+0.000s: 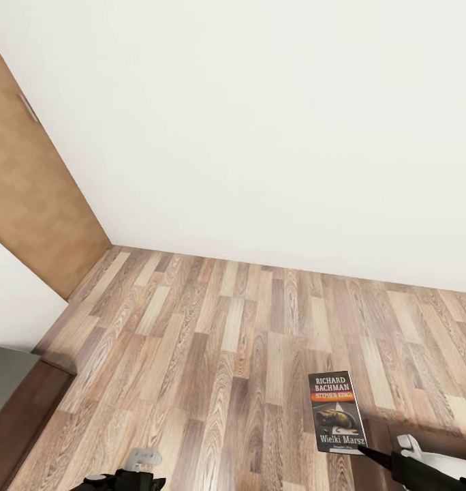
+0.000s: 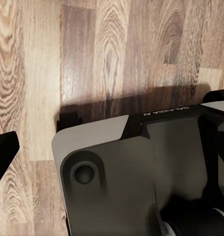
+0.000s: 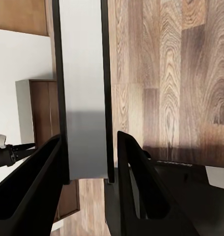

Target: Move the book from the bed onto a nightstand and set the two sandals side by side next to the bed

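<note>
Between right claw fingers, book

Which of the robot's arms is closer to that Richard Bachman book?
The right. The right gripper is clamped on the book at its lower edge; the left gripper hangs low over the floor, well off to the book's left.

Glossy paper book; wood-plank floor

1. A plain white wall rises straight ahead, bare and evenly lit.
2. The wood-plank floor runs to its foot, boards mixing pale and dark brown.
3. A tan wooden door stands at the corner.
4. Soft shadows lie on the boards.
</note>
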### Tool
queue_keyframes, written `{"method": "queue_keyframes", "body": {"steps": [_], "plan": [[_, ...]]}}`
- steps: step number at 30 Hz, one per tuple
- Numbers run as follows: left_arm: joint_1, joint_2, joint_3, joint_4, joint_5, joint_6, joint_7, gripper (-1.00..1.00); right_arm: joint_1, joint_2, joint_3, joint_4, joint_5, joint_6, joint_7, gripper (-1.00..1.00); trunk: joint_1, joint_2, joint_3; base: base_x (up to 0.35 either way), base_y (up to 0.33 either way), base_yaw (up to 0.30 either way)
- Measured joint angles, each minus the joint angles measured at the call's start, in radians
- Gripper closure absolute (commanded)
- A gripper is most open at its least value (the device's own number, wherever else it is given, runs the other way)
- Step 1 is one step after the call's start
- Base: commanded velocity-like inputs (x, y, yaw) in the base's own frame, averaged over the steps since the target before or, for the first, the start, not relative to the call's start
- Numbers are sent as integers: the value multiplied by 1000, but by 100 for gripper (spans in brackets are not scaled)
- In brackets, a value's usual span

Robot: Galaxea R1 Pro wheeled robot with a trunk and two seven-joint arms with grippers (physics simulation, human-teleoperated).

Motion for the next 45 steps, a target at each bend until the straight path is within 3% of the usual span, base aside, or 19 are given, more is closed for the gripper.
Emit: {"method": "queue_keyframes", "body": {"steps": [12, 45], "plan": [[0, 0, 0, 0, 0, 0, 0, -100, 0, 0, 0, -1, 0, 0, 0, 100, 0, 0, -4, 0, 0, 84], [0, 0, 1, 0, 0, -1, 1, -100, 1, 0, -1, 49, -2, -52, -21, 100, 0, 0, 48, 0, 0, 0]]}}
